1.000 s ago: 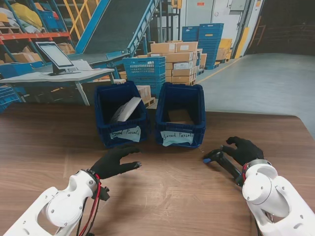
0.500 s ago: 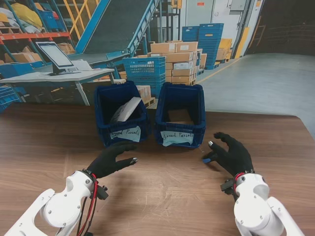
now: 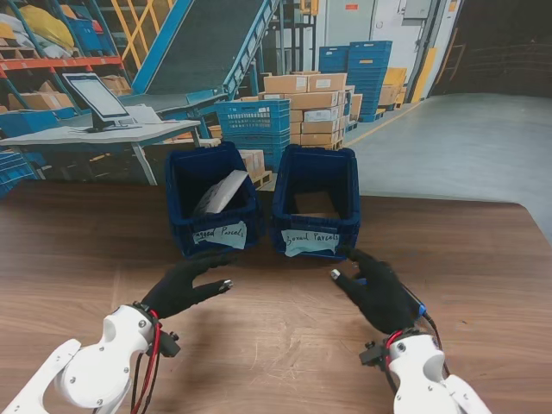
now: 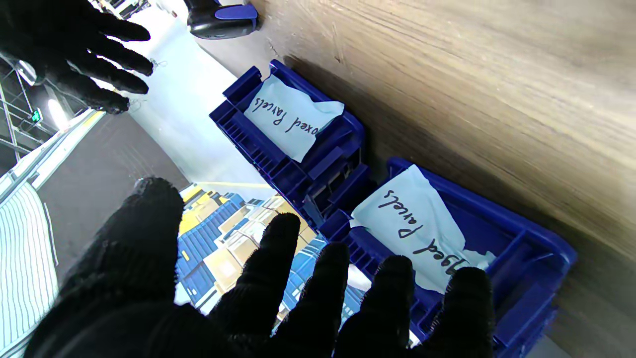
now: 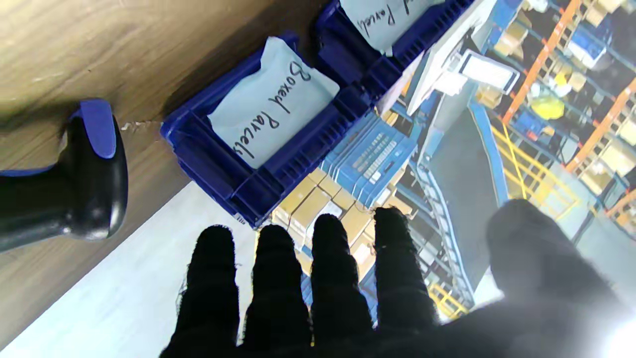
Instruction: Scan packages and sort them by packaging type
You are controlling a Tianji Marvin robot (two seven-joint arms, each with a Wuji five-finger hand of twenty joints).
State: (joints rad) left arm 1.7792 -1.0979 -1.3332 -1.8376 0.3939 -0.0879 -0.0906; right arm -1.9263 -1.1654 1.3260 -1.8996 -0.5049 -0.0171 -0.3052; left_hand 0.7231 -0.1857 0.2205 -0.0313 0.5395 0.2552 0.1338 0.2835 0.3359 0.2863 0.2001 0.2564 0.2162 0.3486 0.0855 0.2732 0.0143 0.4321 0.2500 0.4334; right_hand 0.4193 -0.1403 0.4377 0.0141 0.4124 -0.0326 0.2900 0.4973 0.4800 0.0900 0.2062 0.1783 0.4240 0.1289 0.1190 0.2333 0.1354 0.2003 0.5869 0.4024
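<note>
Two dark blue bins stand side by side at the far middle of the wooden table (image 3: pixel 285 354). The left bin (image 3: pixel 211 211) is labelled "Bagged Parcels" and holds a white bag (image 3: pixel 222 191). The right bin (image 3: pixel 316 205), labelled "Boxed Parcels" (image 5: pixel 271 117), shows a brown cardboard parcel inside. A black and blue handheld scanner (image 5: pixel 74 184) lies on the table in front of the right bin. My right hand (image 3: pixel 377 297) hovers over it, open and spread, hiding most of it in the stand view. My left hand (image 3: pixel 185 283) is open in front of the left bin, holding nothing.
Beyond the table are a desk with a monitor (image 3: pixel 95 99), stacked blue crates (image 3: pixel 254 125), cardboard boxes (image 3: pixel 310 108) and a conveyor ramp. The table's far edge runs just behind the bins. The scanner's cable (image 3: pixel 421 308) trails toward my right wrist.
My right hand has swung left and nearer to me, from beside the scanner to over it. My left hand has drawn back slightly. The bins and the bag have not moved.
</note>
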